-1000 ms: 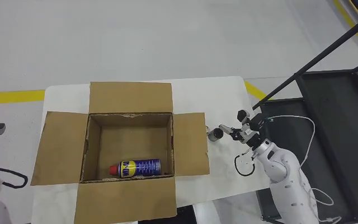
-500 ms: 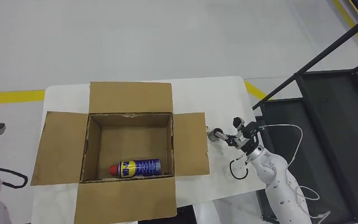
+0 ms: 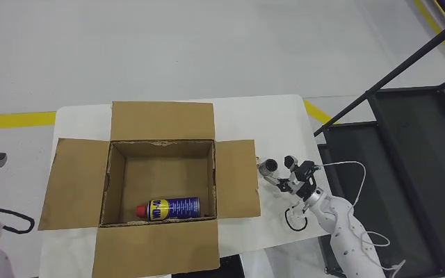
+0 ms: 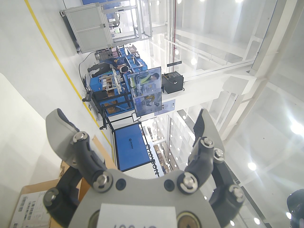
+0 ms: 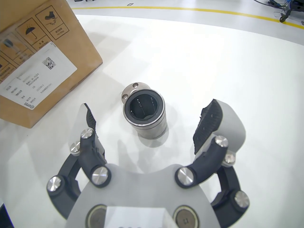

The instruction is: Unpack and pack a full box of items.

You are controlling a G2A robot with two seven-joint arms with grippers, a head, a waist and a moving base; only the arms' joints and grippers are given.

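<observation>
An open cardboard box (image 3: 161, 182) sits on the white table (image 3: 278, 125), flaps spread. A blue and yellow spray can (image 3: 168, 207) lies on its side at the box's front. A metal flanged bearing (image 3: 268, 166) (image 5: 144, 113) lies on the table just right of the box's right flap. My right gripper (image 3: 286, 175) (image 5: 152, 119) is open right beside the bearing, which lies just ahead of the spread fingers, untouched. My left gripper (image 4: 133, 129) is open, holds nothing and points up toward the ceiling.
A dark cart (image 3: 396, 153) stands right of the table. The box's side wall with a white label (image 5: 38, 77) is close to the bearing. Bare table stretches behind the bearing and the box.
My right arm has moved mostly straight down, bringing its open gripper closer around the bearing. The box and spray can have not moved.
</observation>
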